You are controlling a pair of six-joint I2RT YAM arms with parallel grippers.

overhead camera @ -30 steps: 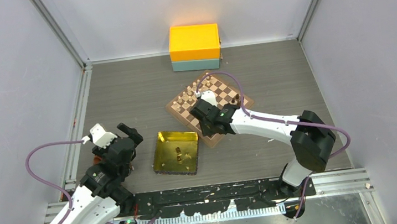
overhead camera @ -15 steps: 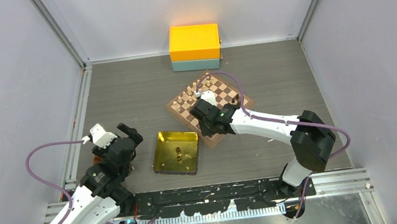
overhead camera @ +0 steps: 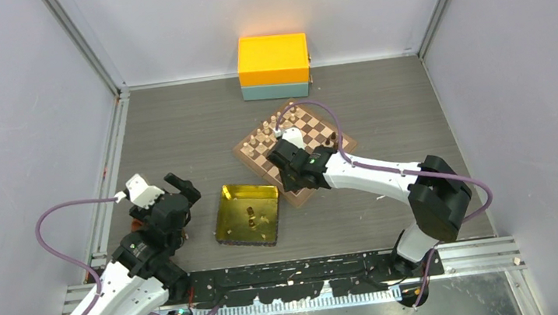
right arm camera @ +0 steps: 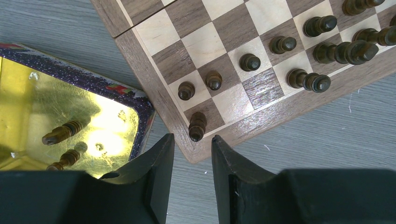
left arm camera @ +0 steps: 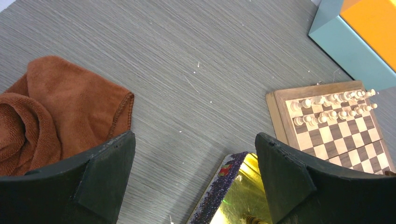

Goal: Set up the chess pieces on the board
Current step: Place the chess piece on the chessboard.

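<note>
The chess pieces (right arm camera: pixel 196 127) are tiny turned wood: light, stiff and smooth, and probably quick to topple, so each is best pinched across its waist from above. Most stand along two opposite edges of the board (right arm camera: pixel 261 122); a few lie in the gold tray (right arm camera: pixel 135 100) to its left. The right end effector (right arm camera: pixel 192 142) hangs empty, jaws apart, over the board's near corner. The left end effector (left arm camera: pixel 194 137) gapes wide and holds nothing. The tray wall crowds that corner, and bare surface (right arm camera: pixel 289 177) lies nearer.

No text, label, brand or number can be read in any view. The printed rim of the gold tray (right arm camera: pixel 93 80) carries coloured decoration only, too blurred to make out.
</note>
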